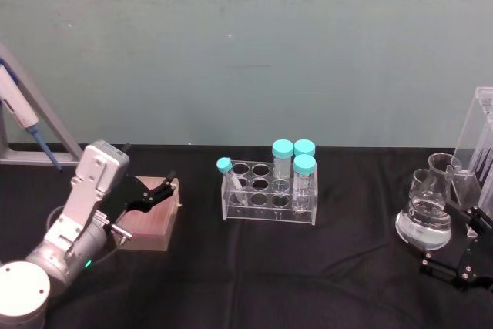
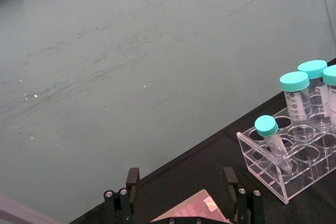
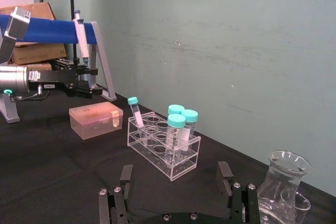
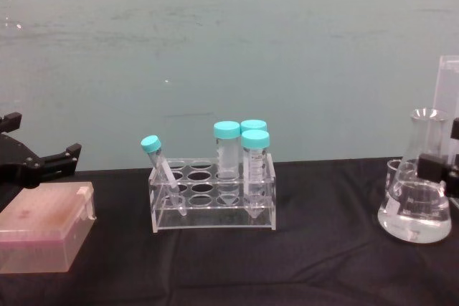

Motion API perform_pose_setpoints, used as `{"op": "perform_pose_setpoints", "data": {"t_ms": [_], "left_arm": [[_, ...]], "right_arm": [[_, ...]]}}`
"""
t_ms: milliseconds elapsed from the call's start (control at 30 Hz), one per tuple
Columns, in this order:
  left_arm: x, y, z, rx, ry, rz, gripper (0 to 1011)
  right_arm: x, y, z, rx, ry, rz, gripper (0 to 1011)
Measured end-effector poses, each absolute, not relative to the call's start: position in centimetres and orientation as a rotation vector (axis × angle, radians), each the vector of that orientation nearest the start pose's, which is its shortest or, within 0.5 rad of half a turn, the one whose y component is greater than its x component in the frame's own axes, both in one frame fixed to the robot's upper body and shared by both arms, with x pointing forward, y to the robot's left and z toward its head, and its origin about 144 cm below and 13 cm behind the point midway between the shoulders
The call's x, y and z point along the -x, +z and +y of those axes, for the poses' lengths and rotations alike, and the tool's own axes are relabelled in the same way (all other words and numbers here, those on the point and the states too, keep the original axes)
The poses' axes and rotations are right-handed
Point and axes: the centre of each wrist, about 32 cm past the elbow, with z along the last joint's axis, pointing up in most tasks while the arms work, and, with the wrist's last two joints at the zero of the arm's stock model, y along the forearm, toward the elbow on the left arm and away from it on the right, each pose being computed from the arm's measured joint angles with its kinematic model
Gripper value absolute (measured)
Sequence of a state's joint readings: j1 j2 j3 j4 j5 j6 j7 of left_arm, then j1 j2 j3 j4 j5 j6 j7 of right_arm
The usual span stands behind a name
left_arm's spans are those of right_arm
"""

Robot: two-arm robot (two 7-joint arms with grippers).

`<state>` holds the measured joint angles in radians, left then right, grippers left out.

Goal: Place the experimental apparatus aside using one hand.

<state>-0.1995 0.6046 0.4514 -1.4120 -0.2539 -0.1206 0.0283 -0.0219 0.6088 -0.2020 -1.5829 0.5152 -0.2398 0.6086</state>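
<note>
The conical flask (image 1: 424, 219) of clear liquid stands at the table's right end, with a small glass beaker (image 1: 444, 166) just behind it and the tall acrylic stand (image 1: 479, 140) at the right edge. My right gripper (image 1: 456, 248) hovers well above the table just in front and to the right of the flask, open with nothing between its fingers. In the right wrist view the flask (image 3: 278, 187) sits off to one side of the open right gripper (image 3: 176, 178). From the chest, one black finger (image 4: 434, 166) overlaps the flask (image 4: 416, 209). My left gripper (image 1: 162, 190) hangs open over a pink box (image 1: 148, 225).
A clear tube rack (image 1: 269, 194) with teal-capped tubes stands mid-table. A blue pipette (image 1: 23, 113) leans on a grey stand at the far left. Black cloth lies bare in front of the rack and between rack and flask. A green wall closes the back.
</note>
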Motion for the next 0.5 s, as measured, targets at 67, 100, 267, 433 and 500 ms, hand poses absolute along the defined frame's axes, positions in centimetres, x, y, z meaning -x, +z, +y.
{"op": "perform_pose_setpoints", "data": {"t_ms": [67, 100, 267, 433, 500], "left_arm": [[-48.86, 113.98, 30.97, -0.304, 1.248, -0.285, 1000], [-48.86, 113.98, 30.97, -0.304, 1.248, -0.285, 1000], [-48.86, 113.98, 30.97, -0.304, 1.248, -0.285, 1000], [-48.86, 113.98, 30.97, -0.304, 1.248, -0.285, 1000], [-48.86, 113.98, 30.97, -0.304, 1.248, -0.285, 1000]], "right_arm": [[-44.66, 115.68, -34.20, 0.005, -0.772, -0.141, 1003], [-44.66, 115.68, -34.20, 0.005, -0.772, -0.141, 1003], [-44.66, 115.68, -34.19, 0.006, -0.772, -0.140, 1003], [-44.68, 115.68, -34.19, 0.006, -0.772, -0.140, 1003], [-44.68, 115.68, -34.19, 0.006, -0.772, -0.140, 1003]]}}
